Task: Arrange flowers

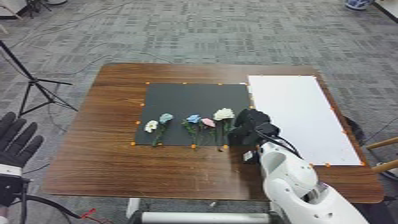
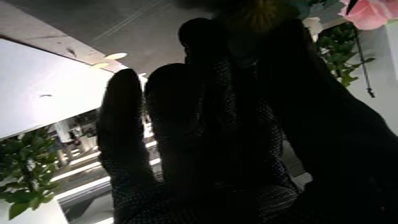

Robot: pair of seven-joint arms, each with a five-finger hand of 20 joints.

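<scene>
Flowers (image 1: 194,118) are lying along the black sheet's (image 1: 191,97) near part, the large white bloom (image 1: 224,114) just beside my right hand (image 1: 252,121), whose fingers (image 2: 171,110) I'm holding partly curled, while my left hand (image 1: 16,145) is hanging open beside the tabletop (image 1: 98,170).

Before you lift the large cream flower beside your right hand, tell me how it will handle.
The cream flower will probably be top-heavy, since a broad bloom sits on a thin stem, so gripped low it may droop or swing. Its ruffled petals look soft and likely to crush if squeezed.
</scene>
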